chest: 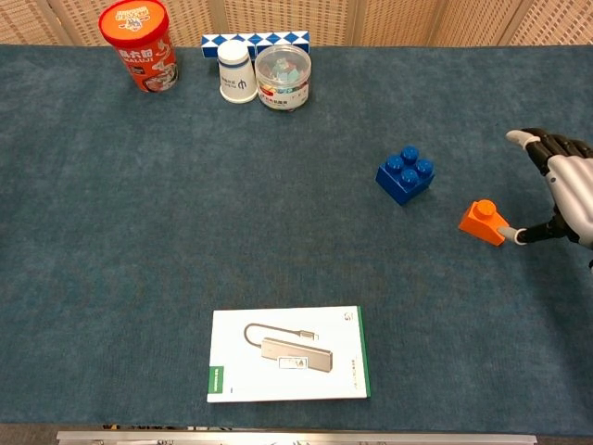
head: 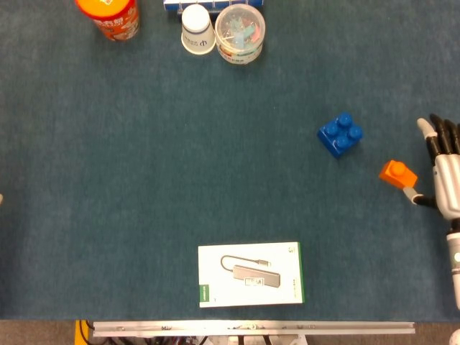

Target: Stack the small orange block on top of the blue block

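Note:
The small orange block (head: 398, 175) (chest: 484, 222) lies on the blue cloth at the right. Up and to its left sits the blue block (head: 340, 134) (chest: 405, 174), a short gap away. My right hand (head: 440, 171) (chest: 559, 189) is open just right of the orange block, fingers spread. Its thumb tip reaches the block's right edge, and I cannot tell whether it touches. My left hand is out of both views but for a fingertip at the head view's left edge.
At the far edge stand a red canister (head: 109, 16) (chest: 138, 44), a white cup (head: 197, 30) (chest: 237, 72) and a clear tub of small items (head: 240, 33) (chest: 283, 78). A white product box (head: 251, 274) (chest: 289, 353) lies near the front edge.

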You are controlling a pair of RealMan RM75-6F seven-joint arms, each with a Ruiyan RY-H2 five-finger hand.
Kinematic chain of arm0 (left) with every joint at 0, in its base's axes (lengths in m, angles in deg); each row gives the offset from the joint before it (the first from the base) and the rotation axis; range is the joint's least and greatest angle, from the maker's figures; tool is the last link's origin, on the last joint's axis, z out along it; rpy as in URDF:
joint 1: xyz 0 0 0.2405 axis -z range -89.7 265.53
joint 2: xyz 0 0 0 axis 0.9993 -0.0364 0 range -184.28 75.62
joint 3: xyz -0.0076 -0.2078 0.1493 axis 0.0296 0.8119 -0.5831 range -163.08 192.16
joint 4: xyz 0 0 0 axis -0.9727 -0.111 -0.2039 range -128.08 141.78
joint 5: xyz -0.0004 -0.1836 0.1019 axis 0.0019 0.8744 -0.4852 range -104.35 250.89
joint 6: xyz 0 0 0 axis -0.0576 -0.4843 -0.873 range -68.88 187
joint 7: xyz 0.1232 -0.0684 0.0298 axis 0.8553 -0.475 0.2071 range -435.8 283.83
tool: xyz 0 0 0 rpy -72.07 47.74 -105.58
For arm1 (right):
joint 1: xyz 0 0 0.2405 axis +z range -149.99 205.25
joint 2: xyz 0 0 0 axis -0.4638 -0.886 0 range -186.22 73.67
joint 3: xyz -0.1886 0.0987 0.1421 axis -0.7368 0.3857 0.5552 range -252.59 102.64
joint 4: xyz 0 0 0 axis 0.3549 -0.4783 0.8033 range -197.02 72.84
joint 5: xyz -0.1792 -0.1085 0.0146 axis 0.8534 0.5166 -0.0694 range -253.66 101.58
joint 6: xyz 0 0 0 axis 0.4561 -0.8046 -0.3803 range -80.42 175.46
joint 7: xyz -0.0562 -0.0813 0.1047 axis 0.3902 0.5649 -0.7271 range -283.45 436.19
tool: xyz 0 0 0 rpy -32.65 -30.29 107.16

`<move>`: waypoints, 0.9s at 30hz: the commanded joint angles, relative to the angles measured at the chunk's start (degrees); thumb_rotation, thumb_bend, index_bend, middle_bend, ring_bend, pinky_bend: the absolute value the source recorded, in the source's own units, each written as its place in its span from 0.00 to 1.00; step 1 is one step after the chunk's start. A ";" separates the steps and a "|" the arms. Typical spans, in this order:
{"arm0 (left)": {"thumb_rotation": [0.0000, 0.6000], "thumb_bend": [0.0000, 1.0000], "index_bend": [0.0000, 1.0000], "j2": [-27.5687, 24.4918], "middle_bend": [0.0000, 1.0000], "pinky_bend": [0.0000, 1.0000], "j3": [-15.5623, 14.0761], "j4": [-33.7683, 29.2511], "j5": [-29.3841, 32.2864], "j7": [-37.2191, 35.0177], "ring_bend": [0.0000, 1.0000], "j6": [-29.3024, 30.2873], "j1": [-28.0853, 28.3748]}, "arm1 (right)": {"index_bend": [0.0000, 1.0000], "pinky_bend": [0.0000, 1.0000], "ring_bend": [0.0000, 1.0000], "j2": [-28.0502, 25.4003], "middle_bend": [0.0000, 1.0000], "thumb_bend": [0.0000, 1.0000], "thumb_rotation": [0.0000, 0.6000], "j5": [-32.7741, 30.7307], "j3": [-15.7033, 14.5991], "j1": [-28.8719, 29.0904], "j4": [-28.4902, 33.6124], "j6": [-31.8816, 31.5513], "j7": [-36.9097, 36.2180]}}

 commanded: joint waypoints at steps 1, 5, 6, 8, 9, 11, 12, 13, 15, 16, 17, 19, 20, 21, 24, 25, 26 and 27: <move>1.00 0.12 0.48 -0.67 0.46 0.51 0.12 -0.21 0.50 -0.36 0.34 -0.16 -0.10 | 0.01 0.06 0.00 0.19 0.05 0.07 1.00 -0.30 0.34 0.26 -0.53 0.27 0.26; 1.00 0.12 0.48 -1.48 0.46 0.51 0.54 -0.54 1.34 -0.65 0.34 0.20 -0.38 | 0.01 0.06 0.00 0.61 0.05 0.07 1.00 -0.56 0.80 0.50 -1.40 0.27 0.26; 1.00 0.12 0.48 -1.55 0.46 0.51 0.61 -0.56 1.45 -0.50 0.34 0.33 -0.43 | 0.01 0.06 0.00 0.67 0.05 0.07 1.00 -0.60 0.84 0.59 -1.54 0.45 0.07; 1.00 0.12 0.48 -1.63 0.46 0.51 0.59 -0.66 1.52 -0.40 0.34 0.31 -0.48 | 0.01 0.06 0.00 0.75 0.05 0.07 1.00 -0.68 0.83 0.70 -1.75 0.74 -0.13; 1.00 0.12 0.48 -1.71 0.46 0.51 0.55 -0.72 1.58 -0.31 0.34 0.22 -0.48 | 0.01 0.06 0.00 0.84 0.05 0.07 1.00 -0.72 0.83 0.79 -1.91 0.94 -0.23; 1.00 0.12 0.48 -1.88 0.46 0.51 0.47 -0.86 1.69 -0.12 0.34 -0.03 -0.46 | 0.01 0.06 0.00 0.99 0.05 0.07 1.00 -0.85 0.85 0.95 -2.23 1.29 -0.37; 1.00 0.12 0.48 -1.98 0.46 0.51 0.45 -0.96 1.78 -0.09 0.34 -0.11 -0.48 | 0.01 0.06 0.00 1.04 0.05 0.07 1.00 -0.98 0.86 1.03 -2.31 1.54 -0.53; 1.00 0.12 0.48 -2.09 0.46 0.51 0.49 -1.05 1.94 -0.13 0.34 -0.15 -0.50 | 0.01 0.06 0.00 1.10 0.05 0.07 1.00 -1.15 0.90 1.11 -2.38 1.83 -0.78; 1.00 0.12 0.48 -2.36 0.46 0.51 0.62 -1.16 2.26 -0.10 0.34 -0.06 -0.59 | 0.01 0.06 0.00 1.30 0.05 0.07 1.00 -1.48 1.00 1.34 -2.71 2.44 -1.18; 1.00 0.12 0.48 -2.45 0.46 0.51 0.65 -1.17 2.36 -0.05 0.34 0.01 -0.64 | 0.01 0.06 0.00 1.43 0.05 0.07 1.00 -1.59 1.03 1.44 -2.90 2.65 -1.27; 1.00 0.12 0.48 -2.55 0.46 0.51 0.70 -1.21 2.50 -0.01 0.34 0.04 -0.68 | 0.01 0.06 0.00 1.55 0.05 0.07 1.00 -1.70 1.08 1.54 -3.09 2.85 -1.36; 1.00 0.12 0.47 -2.75 0.46 0.51 0.77 -1.33 2.85 0.12 0.34 0.06 -0.78 | 0.01 0.06 0.00 1.79 0.05 0.07 1.00 -1.94 1.19 1.78 -3.50 3.33 -1.68; 1.00 0.12 0.47 -2.82 0.46 0.51 0.79 -1.40 3.00 0.17 0.34 0.03 -0.80 | 0.01 0.06 0.00 1.86 0.05 0.07 1.00 -2.07 1.23 1.89 -3.65 3.58 -1.77; 1.00 0.12 0.47 -2.94 0.46 0.51 0.82 -1.46 3.19 0.22 0.34 -0.03 -0.83 | 0.01 0.06 0.00 1.90 0.05 0.07 1.00 -2.26 1.28 2.06 -3.78 4.00 -1.94; 1.00 0.12 0.47 -3.18 0.46 0.51 0.89 -1.64 3.54 0.31 0.34 -0.18 -0.85 | 0.01 0.06 0.00 1.89 0.05 0.07 1.00 -2.84 1.44 2.55 -3.90 5.25 -2.53; 1.00 0.12 0.47 -3.21 0.46 0.51 0.89 -1.67 3.59 0.43 0.34 -0.22 -0.84 | 0.01 0.06 0.00 1.95 0.05 0.07 1.00 -2.95 1.48 2.71 -4.04 5.54 -2.60; 1.00 0.12 0.47 -3.25 0.46 0.51 0.87 -1.74 3.68 0.61 0.34 -0.28 -0.85 | 0.01 0.06 0.00 2.08 0.05 0.07 1.00 -3.13 1.58 2.92 -4.27 5.89 -2.70; 1.00 0.12 0.47 -3.29 0.46 0.51 0.85 -1.82 3.73 0.72 0.34 -0.36 -0.83 | 0.01 0.06 0.00 2.21 0.05 0.07 1.00 -3.28 1.64 3.07 -4.47 6.15 -2.78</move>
